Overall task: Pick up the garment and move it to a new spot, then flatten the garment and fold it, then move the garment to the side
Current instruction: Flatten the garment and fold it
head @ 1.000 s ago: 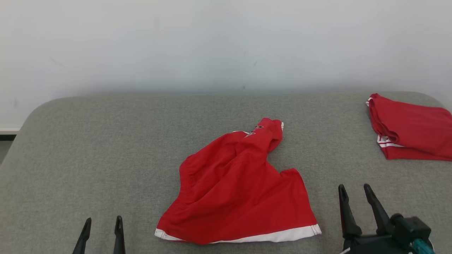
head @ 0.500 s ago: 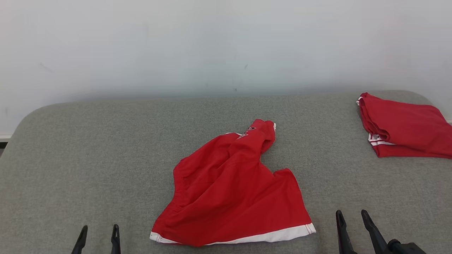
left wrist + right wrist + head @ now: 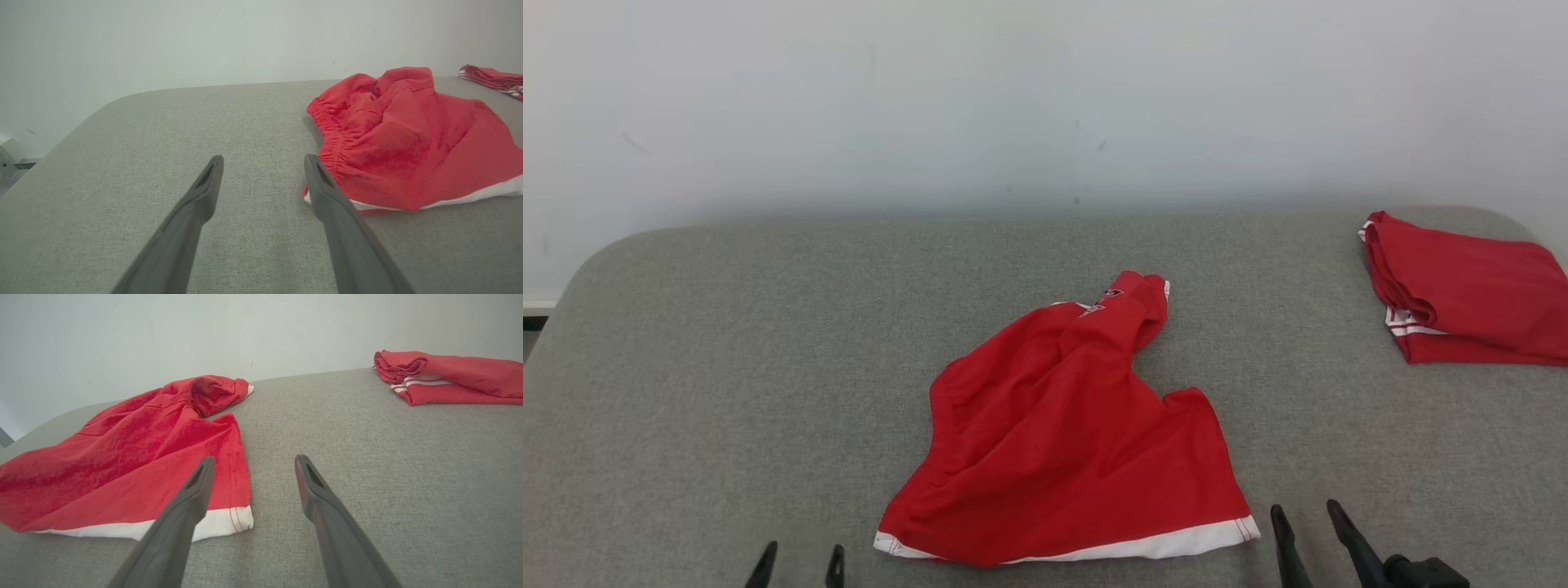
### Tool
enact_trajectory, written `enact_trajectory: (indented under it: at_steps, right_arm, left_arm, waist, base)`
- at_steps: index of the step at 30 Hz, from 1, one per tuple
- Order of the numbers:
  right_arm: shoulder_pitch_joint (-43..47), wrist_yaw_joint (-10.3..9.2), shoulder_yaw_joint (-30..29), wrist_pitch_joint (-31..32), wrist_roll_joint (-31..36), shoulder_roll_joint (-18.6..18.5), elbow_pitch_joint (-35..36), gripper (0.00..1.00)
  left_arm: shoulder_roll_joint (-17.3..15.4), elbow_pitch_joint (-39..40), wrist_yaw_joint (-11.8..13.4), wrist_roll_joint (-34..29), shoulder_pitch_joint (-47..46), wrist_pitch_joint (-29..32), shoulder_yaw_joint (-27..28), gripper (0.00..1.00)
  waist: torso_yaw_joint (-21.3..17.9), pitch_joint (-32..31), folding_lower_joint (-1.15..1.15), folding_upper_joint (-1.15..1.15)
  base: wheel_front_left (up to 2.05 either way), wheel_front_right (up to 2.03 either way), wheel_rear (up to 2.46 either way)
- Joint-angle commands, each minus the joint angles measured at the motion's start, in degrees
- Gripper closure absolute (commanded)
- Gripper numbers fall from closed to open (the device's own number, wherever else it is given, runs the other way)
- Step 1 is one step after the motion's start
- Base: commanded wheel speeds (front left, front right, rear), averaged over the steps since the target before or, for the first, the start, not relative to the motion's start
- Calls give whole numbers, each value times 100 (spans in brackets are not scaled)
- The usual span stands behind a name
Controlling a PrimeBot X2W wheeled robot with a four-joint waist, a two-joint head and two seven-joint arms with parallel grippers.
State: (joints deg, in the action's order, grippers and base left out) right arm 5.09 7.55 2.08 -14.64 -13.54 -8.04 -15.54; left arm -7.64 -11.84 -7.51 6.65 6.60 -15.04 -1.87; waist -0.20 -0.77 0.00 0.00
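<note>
The garment (image 3: 1062, 433) is a pair of red shorts with a white hem, lying crumpled in the middle of the grey table (image 3: 727, 343). In the left wrist view the garment (image 3: 408, 139) shows its gathered waistband; in the right wrist view the garment (image 3: 130, 457) shows its white hem corner. My left gripper (image 3: 799, 562) stands open at the bottom edge, left of the hem, with nothing between its fingers (image 3: 204, 192). My right gripper (image 3: 1307, 523) is open too, just right of the hem's corner, and its fingers (image 3: 310, 486) hold nothing.
A second red garment (image 3: 1462, 294), folded, with white stripes, lies at the table's far right edge; the folded garment (image 3: 445, 377) also appears at the upper right of the right wrist view. A pale wall (image 3: 1045, 98) rises behind the table.
Both grippers have drawn back toward the bottom edge of the head view, the right one most. The left one has also shifted right. The head camera swayed slightly; the garment lies as before.
</note>
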Motion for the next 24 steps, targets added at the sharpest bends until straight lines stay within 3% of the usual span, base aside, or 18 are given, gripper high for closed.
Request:
enact_trajectory:
  at_steps: [1,12,24]
  right_arm:
    - [-98,-16,72,22,-23,-26,-112,0]
    - [-800,-16,566,69,38,-122,-1208,0]
    - [-1387,-16,932,-16,-57,-96,-2151,0]
  left_arm:
    - [-102,-191,8,91,-118,-18,-160,0]
    - [-689,-1320,9,532,-923,-18,-1308,0]
    - [-1021,-1904,10,917,-1751,-18,-2145,0]
  waist:
    - [-6,22,0,0]
    - [-141,282,0,0]
    - [-113,506,0,0]
  base:
    - [0,0,0]
    - [0,0,0]
    - [0,0,0]
